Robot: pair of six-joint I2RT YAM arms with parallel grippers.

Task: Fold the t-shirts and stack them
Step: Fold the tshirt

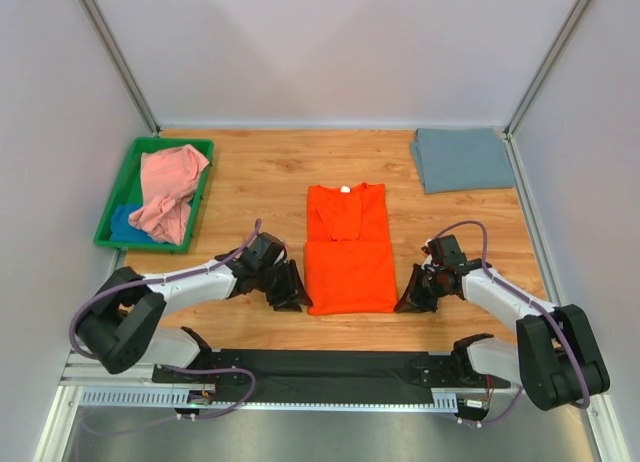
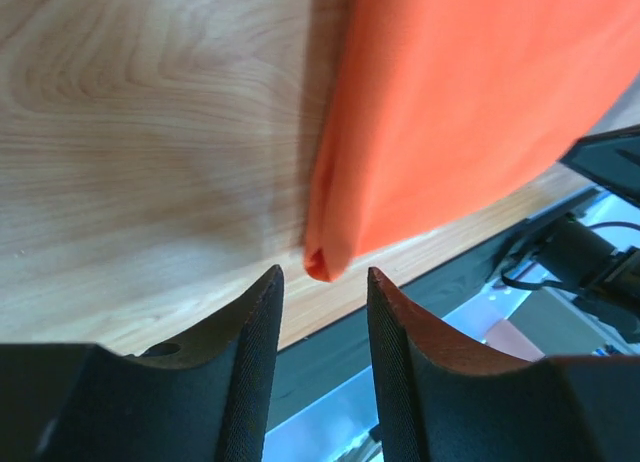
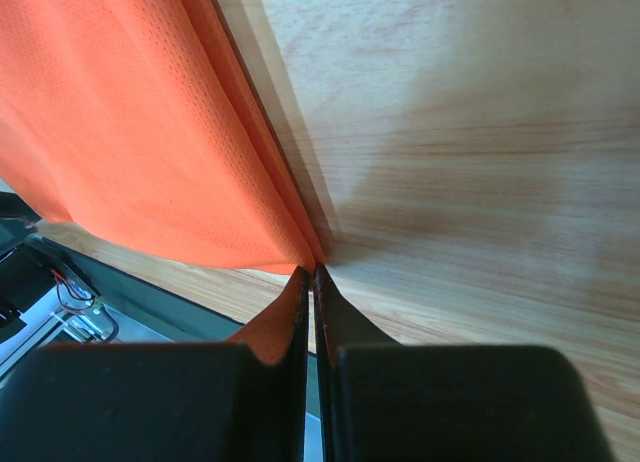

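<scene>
On the light wooden table [image 1: 260, 172], the partly folded bright orange t-shirt [image 1: 350, 252] lies flat at the centre. The green plastic tray [image 1: 160, 144] at far left holds the crumpled salmon pink t-shirt [image 1: 168, 190] over the blue t-shirt [image 1: 125, 222]. The folded slate grey-blue t-shirt [image 1: 462, 159] sits in the far right corner. The right gripper [image 3: 313, 274] pinches the orange shirt's near right corner. The left gripper [image 2: 322, 277], jaws apart, faces the near left corner.

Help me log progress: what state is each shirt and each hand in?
orange t-shirt: partly folded, flat
grey-blue t-shirt: folded
pink t-shirt: crumpled in green tray
blue t-shirt: under pink, mostly hidden
left hand: open
right hand: shut on orange t-shirt
</scene>
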